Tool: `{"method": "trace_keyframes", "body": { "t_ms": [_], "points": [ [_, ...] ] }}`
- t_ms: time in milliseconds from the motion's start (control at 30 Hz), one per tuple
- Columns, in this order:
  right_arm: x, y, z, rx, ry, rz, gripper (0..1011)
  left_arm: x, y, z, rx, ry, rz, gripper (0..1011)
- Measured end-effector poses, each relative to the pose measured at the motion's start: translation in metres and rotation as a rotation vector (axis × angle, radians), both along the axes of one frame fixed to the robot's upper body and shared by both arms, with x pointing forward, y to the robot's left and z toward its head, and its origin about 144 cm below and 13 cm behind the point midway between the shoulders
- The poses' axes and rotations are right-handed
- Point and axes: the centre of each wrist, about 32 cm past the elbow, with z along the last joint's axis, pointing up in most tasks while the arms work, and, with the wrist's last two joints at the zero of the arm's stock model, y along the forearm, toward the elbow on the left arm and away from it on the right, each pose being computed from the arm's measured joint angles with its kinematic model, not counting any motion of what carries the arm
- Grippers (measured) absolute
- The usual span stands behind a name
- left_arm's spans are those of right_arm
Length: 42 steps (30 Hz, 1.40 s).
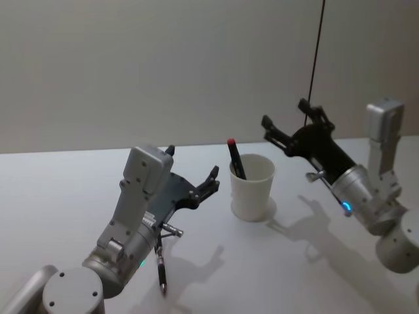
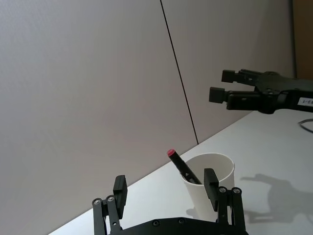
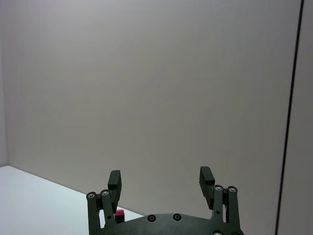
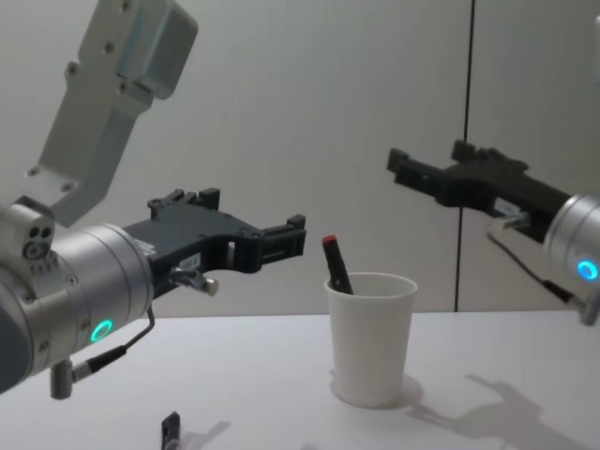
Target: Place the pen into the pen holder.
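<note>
Half done at best, judging from the layout: one pen (image 1: 234, 159) already leaning inside the pen holder (image 1: 252, 190), red end poking up past the rolled rim, and what looks to be a second pen (image 1: 161, 268) lying flat on the surface (image 1: 65, 190), close under the left arm and well apart from the holder. Left to do, if that one belongs in the holder too: picking it up, carrying it across, dropping it in. Left tool (image 1: 192, 162) spread wide and gripping nothing, hovering above the surface just beside the holder and pointed toward it. Right tool (image 1: 286, 114) likewise spread and empty, raised higher on the holder's other side. Counted up: two pens, one holder standing upright near mid-surface, two tools, both vacant.
</note>
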Motion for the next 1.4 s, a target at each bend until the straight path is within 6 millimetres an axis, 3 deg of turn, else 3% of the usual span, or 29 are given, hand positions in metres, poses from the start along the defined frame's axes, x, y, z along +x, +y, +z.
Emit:
{"method": "trace_keyframes", "body": {
  "t_ms": [600,1033,1400],
  "points": [
    [-0.046,-0.038,0.022,-0.017,0.115,-0.090,1001,0.000,0.000,0.000,0.000,0.000,0.000,1004],
    [-0.084,-0.060,0.024,-0.026,0.207,-0.155,1001,0.000,0.000,0.000,0.000,0.000,0.000,1004],
    [-0.104,-0.071,0.023,-0.043,0.266,-0.191,1001,0.000,0.000,0.000,0.000,0.000,0.000,1004]
  ]
}}
